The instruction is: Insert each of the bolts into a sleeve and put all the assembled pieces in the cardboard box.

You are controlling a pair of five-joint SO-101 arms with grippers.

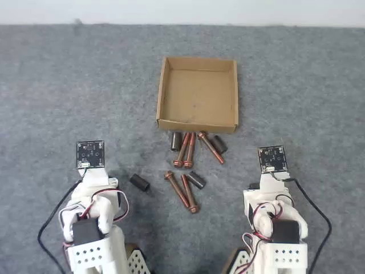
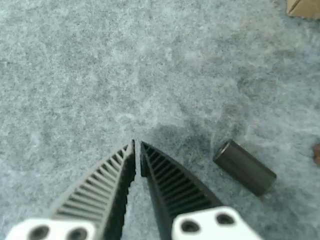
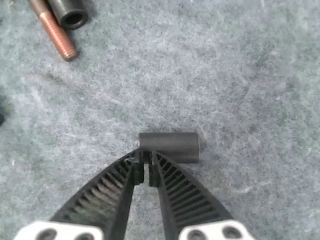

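Left gripper [image 2: 137, 148], pinched nearly shut and empty, hangs near a sleeve [image 2: 244, 167]; right gripper [image 3: 145, 161], equally narrow, seems to touch a second sleeve [image 3: 169, 146]. Bolts [image 1: 177, 190] lie loose between the arms, probably for easy reach, before the empty box [image 1: 197, 124]

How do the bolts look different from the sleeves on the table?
The bolts are copper-coloured; the sleeves are black. The bolts are long and thin with a head at one end; the sleeves are short, thicker tubes. Both lie flat on the grey table, outside the cardboard box.
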